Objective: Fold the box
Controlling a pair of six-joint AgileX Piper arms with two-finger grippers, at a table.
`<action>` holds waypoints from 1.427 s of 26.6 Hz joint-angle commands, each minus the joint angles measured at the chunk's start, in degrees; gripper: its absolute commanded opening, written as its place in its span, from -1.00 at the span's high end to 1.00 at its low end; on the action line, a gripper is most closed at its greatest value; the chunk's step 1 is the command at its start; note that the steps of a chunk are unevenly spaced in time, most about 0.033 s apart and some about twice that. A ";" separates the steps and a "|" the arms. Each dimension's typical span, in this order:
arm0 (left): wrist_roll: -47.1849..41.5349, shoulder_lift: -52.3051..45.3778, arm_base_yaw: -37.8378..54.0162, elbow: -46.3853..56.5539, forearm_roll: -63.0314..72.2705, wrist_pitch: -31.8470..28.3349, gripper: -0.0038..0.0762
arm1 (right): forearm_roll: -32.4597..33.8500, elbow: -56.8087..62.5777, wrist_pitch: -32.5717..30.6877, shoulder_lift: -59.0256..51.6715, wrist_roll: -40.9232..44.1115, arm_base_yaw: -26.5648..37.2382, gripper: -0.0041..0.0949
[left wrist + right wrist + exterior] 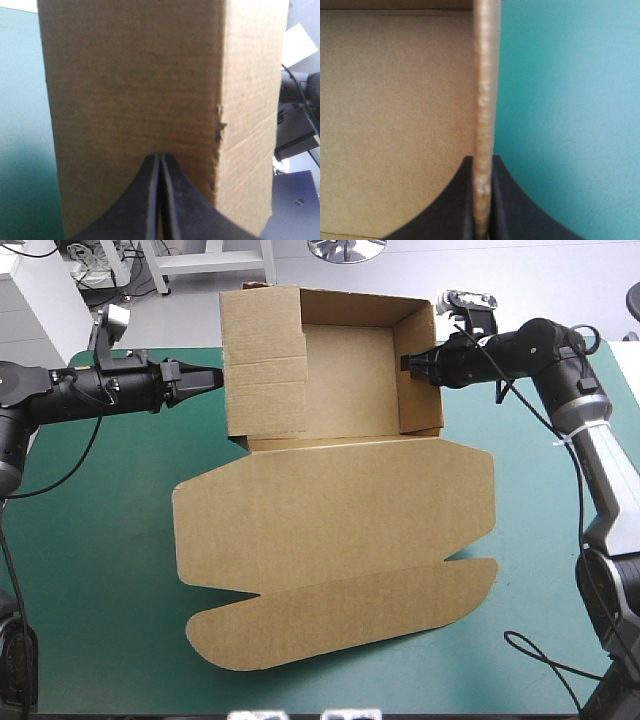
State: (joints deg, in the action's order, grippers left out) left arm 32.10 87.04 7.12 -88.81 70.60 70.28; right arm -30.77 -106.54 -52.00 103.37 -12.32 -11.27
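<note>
Right gripper (481,160) is nipped tight on the top edge of the right wall (418,405) of the box (350,380), board pinched in it. Left gripper (160,159) is fully closed on nothing, tip at the outside of the left wall (262,375); contact or a hair off, can't tell. The box sits far-centre on the teal-green table (90,580), walls up, lid (330,510) flat toward the near edge. My read: light, stiff board that bends only at the scores. Pinch free edges, push close to creases.
</note>
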 commanded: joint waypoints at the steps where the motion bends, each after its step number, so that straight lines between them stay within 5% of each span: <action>1: 0.07 -2.14 -0.38 -1.65 2.47 2.55 0.92 | -3.45 -1.64 4.80 -2.56 1.10 -0.96 0.95; 4: 0.35 -2.14 -0.38 -1.65 3.04 2.55 0.83 | -3.22 -1.64 5.26 -2.24 1.50 -1.59 0.95; 12: 0.35 -2.14 -0.38 -1.65 3.04 3.50 0.02 | -3.33 -1.64 5.05 -1.24 2.51 -1.59 0.95; 15: 0.35 -2.14 -0.38 -1.65 2.94 3.50 -0.13 | -3.24 -1.64 5.16 -0.86 2.51 -1.59 0.94; 30: -2.89 -2.14 -0.38 -1.65 -12.25 1.14 -0.13 | -0.61 -1.75 8.27 1.24 3.28 -8.83 0.94; 38: -17.05 -2.14 -8.59 -1.65 -43.08 -10.70 -0.10 | 3.89 -1.75 8.39 1.24 5.36 -15.43 0.94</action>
State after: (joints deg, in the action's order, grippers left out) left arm 20.48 87.04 1.42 -88.81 34.35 65.87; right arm -22.44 -106.53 -45.80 108.16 -7.66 -24.67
